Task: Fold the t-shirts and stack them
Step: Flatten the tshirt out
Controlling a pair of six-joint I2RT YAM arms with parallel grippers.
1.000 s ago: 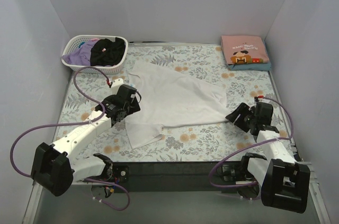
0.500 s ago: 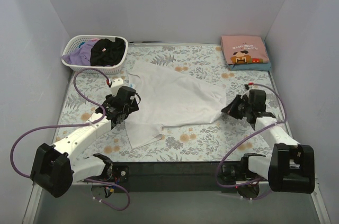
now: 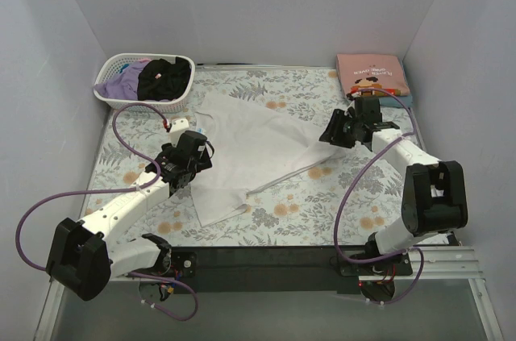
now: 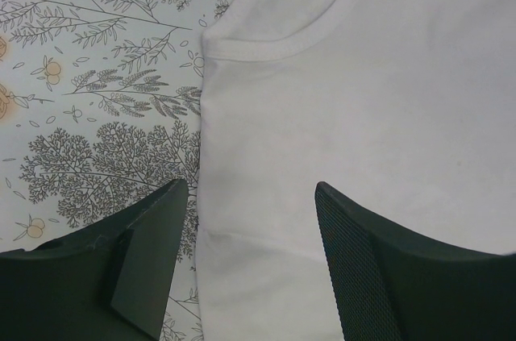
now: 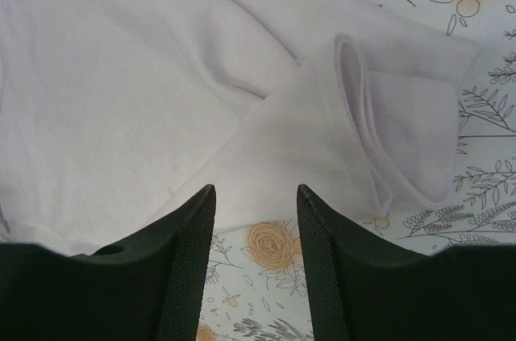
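A plain white t-shirt lies spread on the floral table cloth, its neck and label toward the far left. My left gripper hangs open over its left shoulder just below the collar, jaws astride the cloth edge. My right gripper is open above the near corner of the shirt's bottom hem, its jaws empty over the shirt's edge and a printed flower. A folded pink t-shirt with a cartoon print rests on a teal one at the far right.
A white slotted basket at the far left corner holds a black tee and a lavender one. Grey walls close in the left, far and right sides. Purple cables loop from both arms.
My right arm swung from the near right edge toward the far side with the near corner of the shirt's bottom hem, and the shirt's right side now lies farther back. The left arm barely moved.
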